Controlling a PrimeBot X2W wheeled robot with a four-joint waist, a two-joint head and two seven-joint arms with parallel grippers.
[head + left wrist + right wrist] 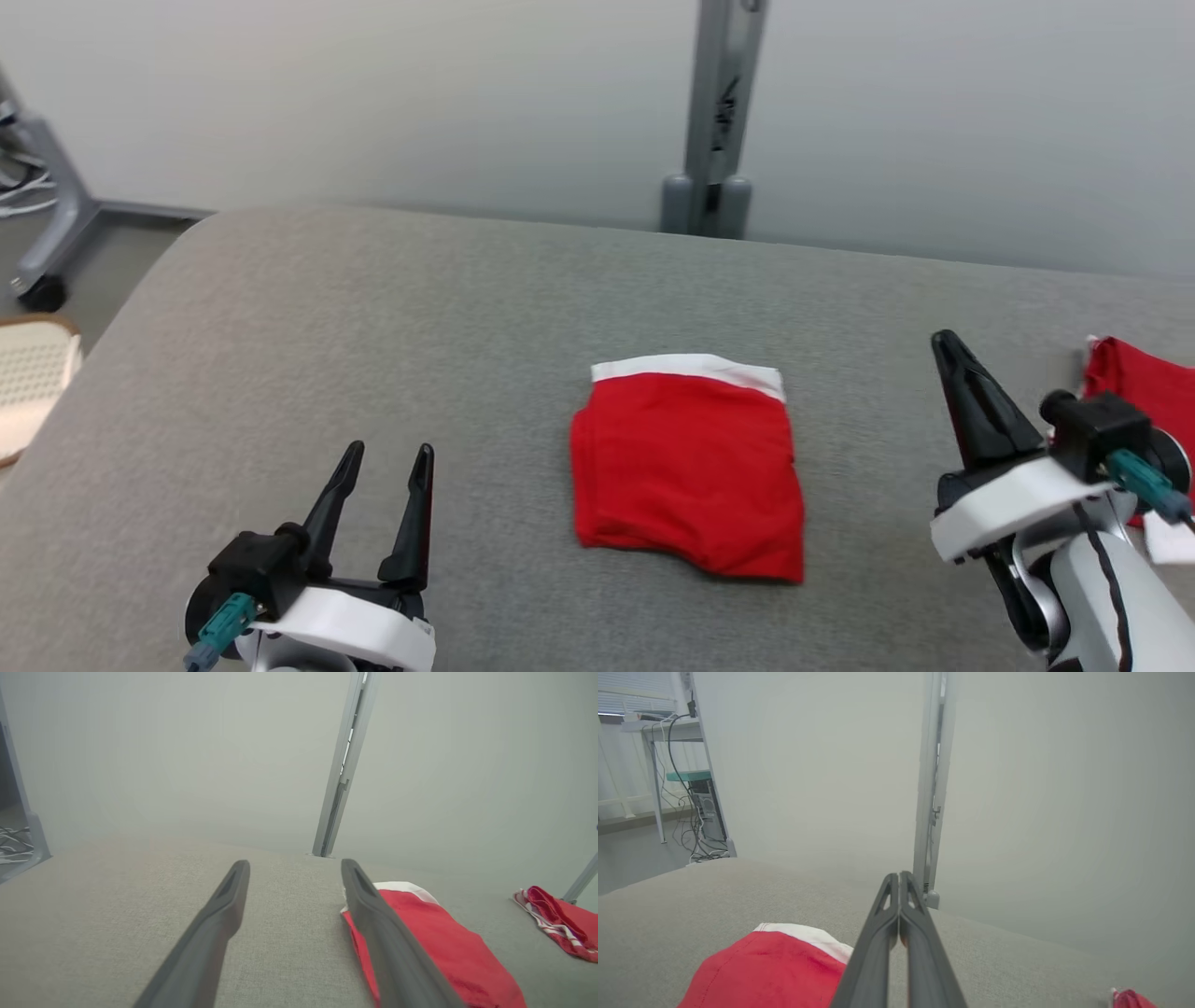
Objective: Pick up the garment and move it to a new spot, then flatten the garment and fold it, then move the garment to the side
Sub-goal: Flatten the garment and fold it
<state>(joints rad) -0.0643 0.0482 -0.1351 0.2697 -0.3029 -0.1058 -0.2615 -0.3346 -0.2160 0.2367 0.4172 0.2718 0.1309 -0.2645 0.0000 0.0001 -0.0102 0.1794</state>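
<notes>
The left gripper hangs at the near edge over the grey padded table. Its two dark, tapering fingers are spread wide with nothing between them. The right gripper has its fingers pressed flat together into one blade-like point and holds nothing.

The table cover is a coarse woven cloth, matte, with a rounded far-left corner.

The garment lies flat on the table between the two grippers, ahead and to the right of the left one and ahead and to the left of the right one, touching neither. It is a soft red knit folded into a rough rectangle, with layered edges on its left side. A smooth white band runs along its far edge.

Just beyond the right gripper, on its right, a second red cloth lies bunched, with white-striped trim showing in the left wrist view.

Past the table's far edge a grey metal post stands against a plain pale wall. The dark mark on the post is too blurred to read.
</notes>
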